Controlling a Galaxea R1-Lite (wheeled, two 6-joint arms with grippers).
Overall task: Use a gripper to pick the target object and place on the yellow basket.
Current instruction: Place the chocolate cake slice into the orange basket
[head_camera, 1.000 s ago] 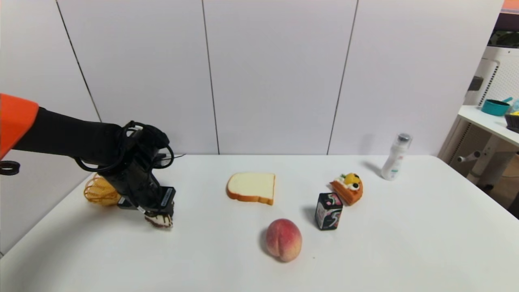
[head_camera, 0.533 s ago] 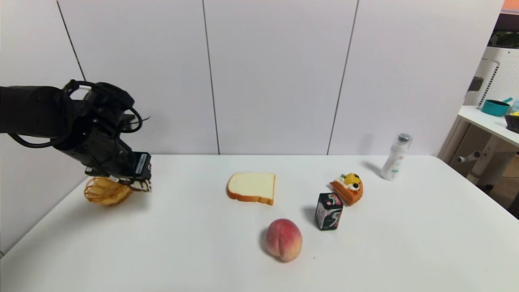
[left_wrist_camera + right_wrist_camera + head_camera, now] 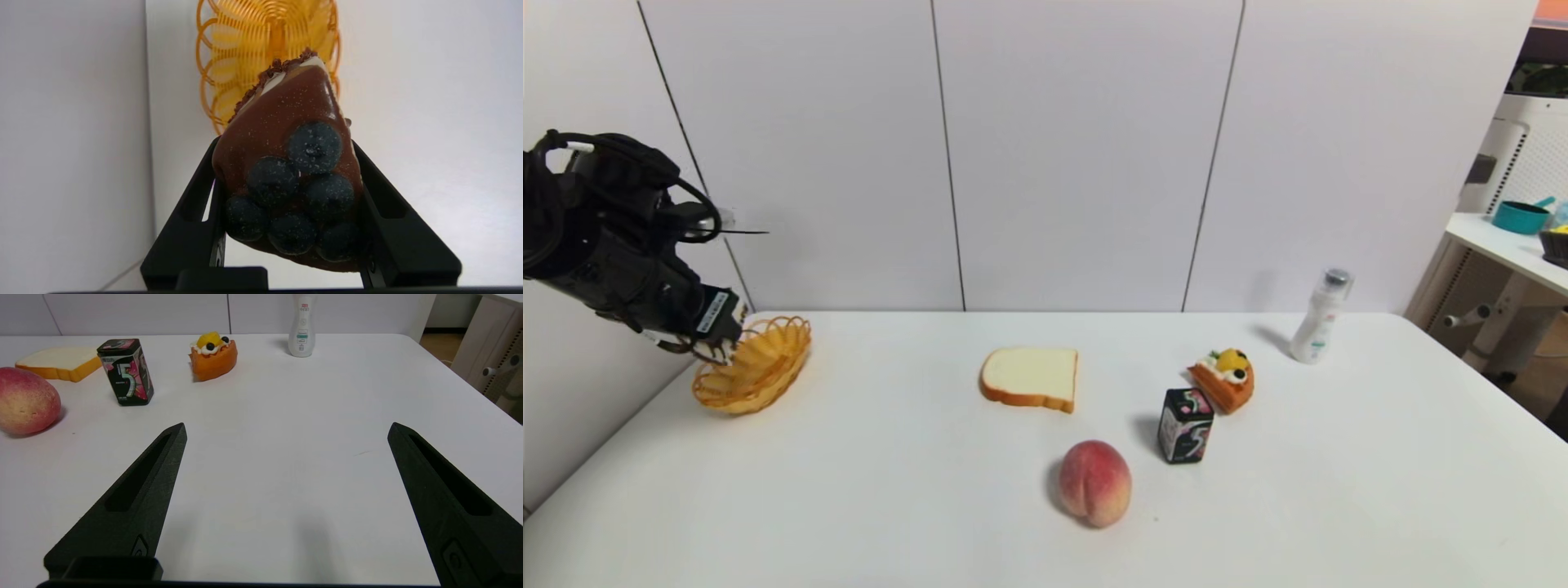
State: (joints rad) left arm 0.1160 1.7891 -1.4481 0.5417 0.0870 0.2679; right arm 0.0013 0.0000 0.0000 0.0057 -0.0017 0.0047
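1. The left gripper point(image 3: 286, 196) is clamped on the chocolate cake slice point(image 3: 290, 171), one finger on each side face, so the blueberry top and the pointed tip stay free of the fingers.
2. In the head view the left gripper point(image 3: 715, 347) hangs at the left edge of the yellow basket point(image 3: 756, 371), above the table point(image 3: 931, 506); the slice is barely visible under it there.
3. The wrist view shows the slice's tip pointing toward the basket point(image 3: 245, 49), which lies beyond it, so the cake appears lined up for release but not yet inside.
4. The basket sits upright, its open side facing up; a light openwork basket could tip or slide when loaded.
5. The right gripper point(image 3: 286, 457) sits idle over bare table, fingers spread wide and holding nothing.
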